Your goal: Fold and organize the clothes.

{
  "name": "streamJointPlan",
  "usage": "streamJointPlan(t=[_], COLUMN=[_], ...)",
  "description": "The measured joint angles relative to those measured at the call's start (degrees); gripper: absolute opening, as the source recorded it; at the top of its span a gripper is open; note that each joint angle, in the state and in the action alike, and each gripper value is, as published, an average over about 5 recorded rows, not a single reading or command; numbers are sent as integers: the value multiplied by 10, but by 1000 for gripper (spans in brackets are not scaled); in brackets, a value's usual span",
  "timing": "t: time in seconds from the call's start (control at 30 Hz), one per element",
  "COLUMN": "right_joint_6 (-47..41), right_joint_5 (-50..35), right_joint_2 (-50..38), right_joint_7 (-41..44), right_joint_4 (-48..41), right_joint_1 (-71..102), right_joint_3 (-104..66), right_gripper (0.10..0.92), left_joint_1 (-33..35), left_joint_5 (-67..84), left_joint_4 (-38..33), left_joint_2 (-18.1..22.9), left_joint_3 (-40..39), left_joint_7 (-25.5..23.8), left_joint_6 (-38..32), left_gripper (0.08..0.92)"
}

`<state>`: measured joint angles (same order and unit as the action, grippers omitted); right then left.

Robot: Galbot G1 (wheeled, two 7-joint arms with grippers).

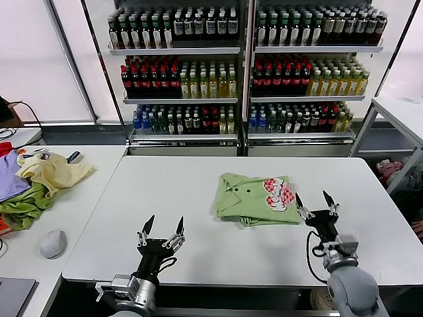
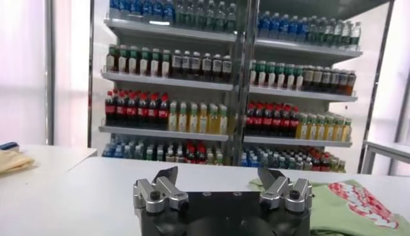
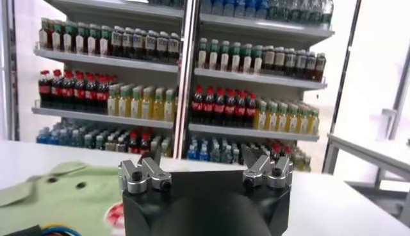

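Observation:
The clothes [image 1: 254, 198], a light sage-green polo shirt with a red-and-white print, lie folded in a compact pile at the middle of the white table [image 1: 198, 257]. The collar faces the left side. My right gripper [image 1: 314, 199] stands open just right of the pile, near the table's front, with nothing between its fingers. In the right wrist view the shirt [image 3: 64, 195] lies beside the open right gripper [image 3: 204, 160]. My left gripper [image 1: 164, 226] is open at the front left, well apart from the shirt. In the left wrist view the shirt [image 2: 349, 202] shows past the open left gripper [image 2: 218, 176].
A side table on the left holds a pale yellow garment [image 1: 53, 172], a darker green one [image 1: 23, 205], a purple one [image 1: 10, 175] and a grey mouse [image 1: 53, 243]. Shelves of bottles [image 1: 244, 66] stand behind the table. Another white table [image 1: 400, 115] stands at the right.

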<state>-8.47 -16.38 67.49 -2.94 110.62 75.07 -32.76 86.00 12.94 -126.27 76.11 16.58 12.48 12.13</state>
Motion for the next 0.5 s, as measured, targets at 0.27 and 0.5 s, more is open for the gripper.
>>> streamJointPlan(t=[0.27, 0.5], right_joint_6=[9, 30], right_joint_5=[6, 36], right_joint_2=[15, 31], right_joint_7=[10, 10], right_joint_4=[65, 92], right_joint_1=[83, 118], right_joint_3=[-24, -31], right_gripper=[823, 823], left_joint_1=[-3, -4], left_joint_5=[-13, -24], left_joint_4=[-2, -1], left_joint_2=[0, 0], left_joint_3=[-7, -9], left_joint_7=[-15, -24], left_joint_6=[-2, -8], left_gripper=[823, 823])
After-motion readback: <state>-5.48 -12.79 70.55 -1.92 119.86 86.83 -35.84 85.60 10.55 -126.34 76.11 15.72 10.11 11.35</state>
